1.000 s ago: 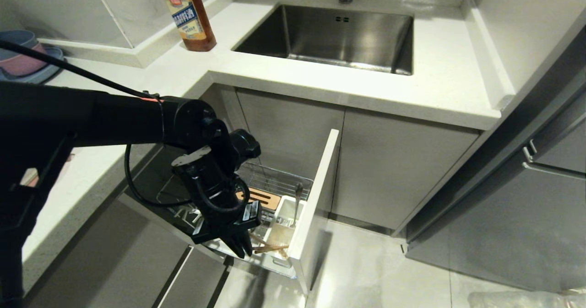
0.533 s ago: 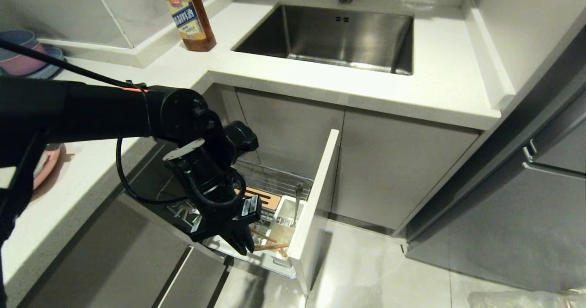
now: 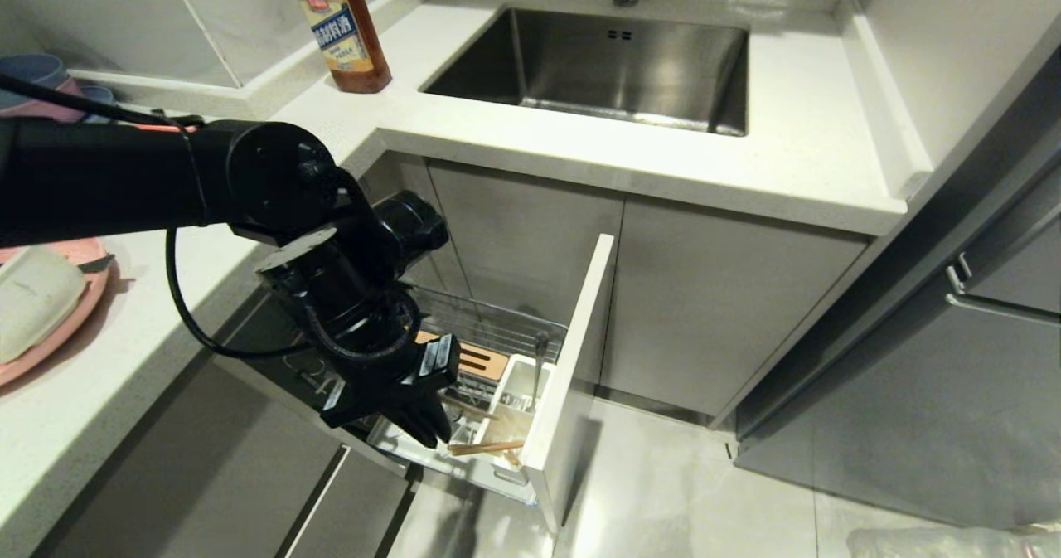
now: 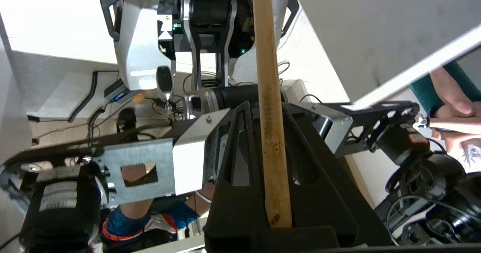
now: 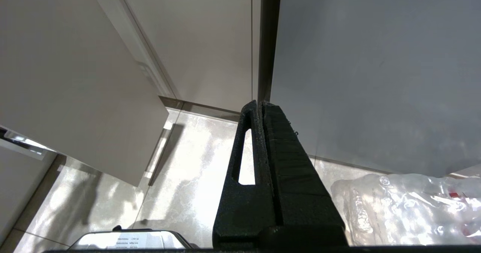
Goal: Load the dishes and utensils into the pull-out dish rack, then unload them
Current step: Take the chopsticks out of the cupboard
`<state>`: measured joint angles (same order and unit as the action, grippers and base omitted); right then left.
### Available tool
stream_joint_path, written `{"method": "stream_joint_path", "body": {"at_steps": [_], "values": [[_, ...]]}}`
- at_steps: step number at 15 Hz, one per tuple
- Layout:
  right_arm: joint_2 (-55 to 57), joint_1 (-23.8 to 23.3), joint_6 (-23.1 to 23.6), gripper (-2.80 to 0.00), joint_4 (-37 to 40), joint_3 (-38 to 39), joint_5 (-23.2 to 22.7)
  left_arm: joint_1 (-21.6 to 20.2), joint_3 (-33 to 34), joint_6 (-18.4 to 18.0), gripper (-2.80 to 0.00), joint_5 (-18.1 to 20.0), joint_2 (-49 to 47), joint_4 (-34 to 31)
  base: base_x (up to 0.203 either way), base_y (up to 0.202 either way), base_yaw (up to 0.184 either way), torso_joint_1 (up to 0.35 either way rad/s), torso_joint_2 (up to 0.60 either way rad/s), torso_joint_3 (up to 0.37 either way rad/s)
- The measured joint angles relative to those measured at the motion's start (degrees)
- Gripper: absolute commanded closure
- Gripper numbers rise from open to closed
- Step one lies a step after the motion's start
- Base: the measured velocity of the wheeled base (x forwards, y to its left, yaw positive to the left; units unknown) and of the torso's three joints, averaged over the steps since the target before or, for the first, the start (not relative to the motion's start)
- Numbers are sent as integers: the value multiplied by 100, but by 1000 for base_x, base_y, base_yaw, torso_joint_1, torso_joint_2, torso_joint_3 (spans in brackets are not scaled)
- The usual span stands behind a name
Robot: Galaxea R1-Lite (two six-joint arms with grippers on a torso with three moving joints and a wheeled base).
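Observation:
My left gripper (image 3: 427, 432) hangs over the front of the pull-out dish rack (image 3: 497, 326), shut on one light-wood chopstick (image 3: 487, 447), which sticks out sideways over the white utensil cup (image 3: 515, 388). In the left wrist view one chopstick (image 4: 269, 95) runs up between the closed fingers of the left gripper (image 4: 265, 108). The metal spoon (image 3: 540, 363) stands in the cup. On the counter at the left, the cream bowl (image 3: 29, 301) lies on the pink plate (image 3: 58, 338). My right gripper (image 5: 260, 103) is shut on nothing, low beside a grey cabinet.
The rack's narrow door front (image 3: 572, 351) stands out into the floor space. A sauce bottle (image 3: 336, 23) and the sink (image 3: 613, 65) are on the counter behind, with stacked small bowls (image 3: 33, 85) at the far left. A person's hand (image 4: 451, 110) is near the robot.
My left arm has risen, drawing the gripper with one chopstick slightly up. The plate and bowl on the counter have come into sight from behind it.

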<state>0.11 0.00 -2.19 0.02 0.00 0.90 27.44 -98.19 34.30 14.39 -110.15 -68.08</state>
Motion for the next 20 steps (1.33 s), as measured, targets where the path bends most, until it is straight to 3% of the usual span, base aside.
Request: {"method": "stream_joint_path", "body": {"at_steps": [10, 15, 20], "values": [[0, 0, 0, 0, 0, 0, -2, 43, -170, 10, 0, -59, 911, -292, 0, 0, 0, 0, 0, 0], [0, 0, 0, 0, 1, 0, -2, 37, -561, 10, 0, -230, 1603, -645, 0, 0, 0, 0, 0, 0], [0, 0, 0, 0, 2, 0, -2, -165, -1118, 17, 0, -756, 2351, -801, 0, 0, 0, 0, 0, 0]]}}
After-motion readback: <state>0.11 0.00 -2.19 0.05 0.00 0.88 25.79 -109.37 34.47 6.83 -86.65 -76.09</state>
